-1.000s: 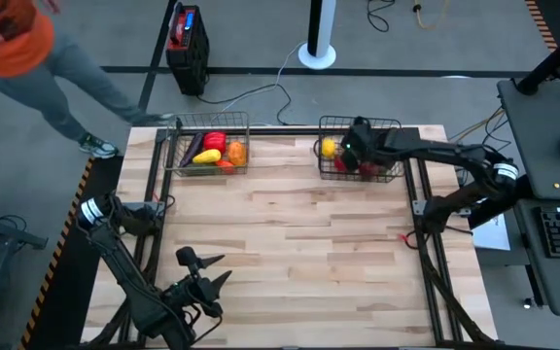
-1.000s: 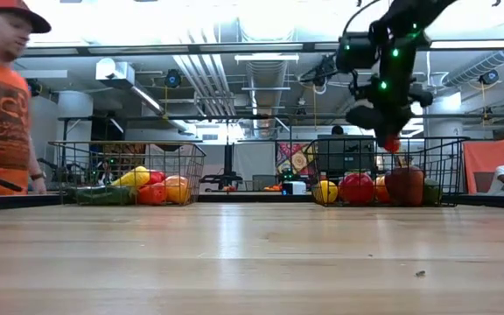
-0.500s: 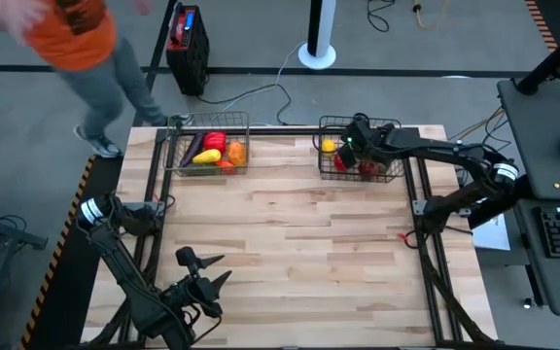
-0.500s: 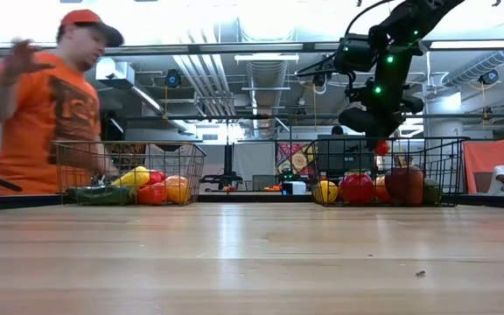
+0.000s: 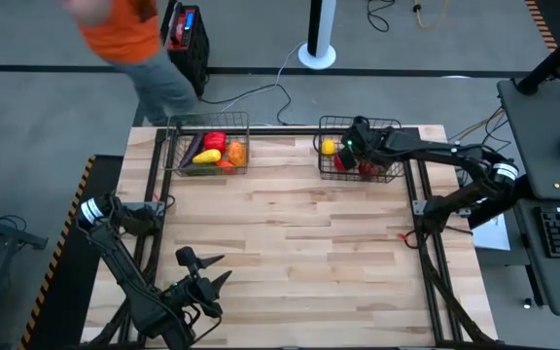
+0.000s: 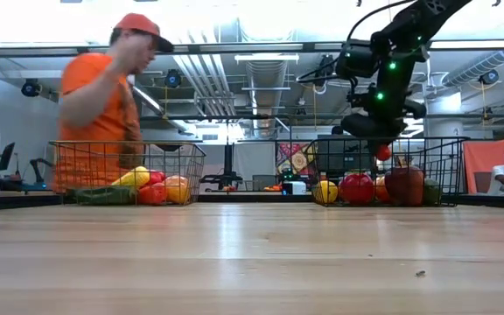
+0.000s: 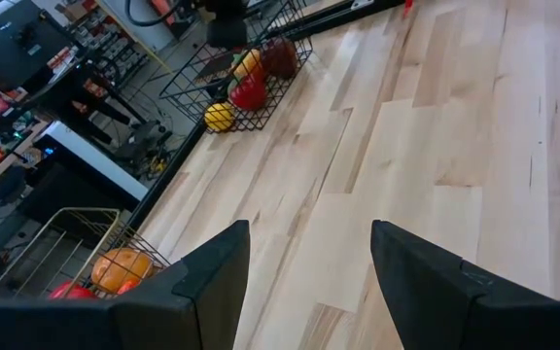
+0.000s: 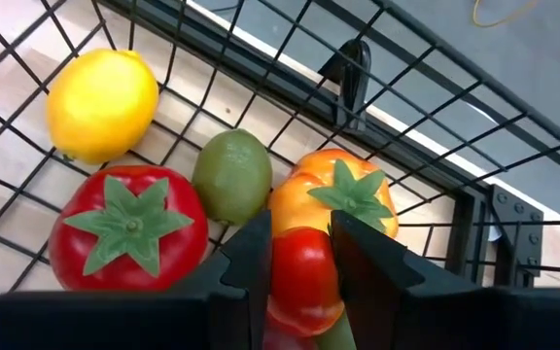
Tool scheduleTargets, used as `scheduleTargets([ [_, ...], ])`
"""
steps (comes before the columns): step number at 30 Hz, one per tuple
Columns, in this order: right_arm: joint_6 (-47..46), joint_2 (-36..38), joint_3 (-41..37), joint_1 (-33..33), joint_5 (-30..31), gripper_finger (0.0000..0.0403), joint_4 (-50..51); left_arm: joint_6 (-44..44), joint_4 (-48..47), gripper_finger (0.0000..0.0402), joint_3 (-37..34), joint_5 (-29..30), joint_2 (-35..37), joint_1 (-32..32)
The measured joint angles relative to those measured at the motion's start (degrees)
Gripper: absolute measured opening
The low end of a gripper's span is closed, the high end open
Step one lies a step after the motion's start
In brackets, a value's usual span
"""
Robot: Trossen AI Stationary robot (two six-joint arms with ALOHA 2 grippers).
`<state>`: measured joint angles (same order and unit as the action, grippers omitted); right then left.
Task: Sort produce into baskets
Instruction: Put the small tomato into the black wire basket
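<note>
Right gripper (image 8: 297,255) above the right-hand wire basket (image 5: 393,176), fingers clamped on a small red pepper-like piece (image 8: 300,275); below it in the basket: lemon (image 8: 102,103), red tomato (image 8: 128,239), lime (image 8: 232,176), orange tomato (image 8: 333,195). Left-hand basket (image 5: 176,166) with yellow, red, orange produce. Left gripper (image 7: 309,262) parted, empty, raised at the near table edge. Person in orange (image 6: 103,114) behind the left-hand basket

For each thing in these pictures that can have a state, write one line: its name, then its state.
Right gripper: shut on a small red piece, above the right basket.
Small red piece: held between the fingers, not yet in the basket.
Left gripper: open, empty, over the table's near edge.
Right basket: holds a lemon, a tomato, a lime and other pieces.
Left basket: holds yellow, red and orange pieces.
</note>
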<state>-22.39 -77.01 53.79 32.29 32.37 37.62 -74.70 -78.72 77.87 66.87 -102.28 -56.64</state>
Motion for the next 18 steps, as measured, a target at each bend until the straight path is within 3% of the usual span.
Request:
scheduleTargets([
  [18, -0.10, -0.03, -4.63, 0.00, 0.00, 0.0096, -7.90, 0.00, 0.07, 0.0198, -0.02, 0.06, 0.00, 0.01],
])
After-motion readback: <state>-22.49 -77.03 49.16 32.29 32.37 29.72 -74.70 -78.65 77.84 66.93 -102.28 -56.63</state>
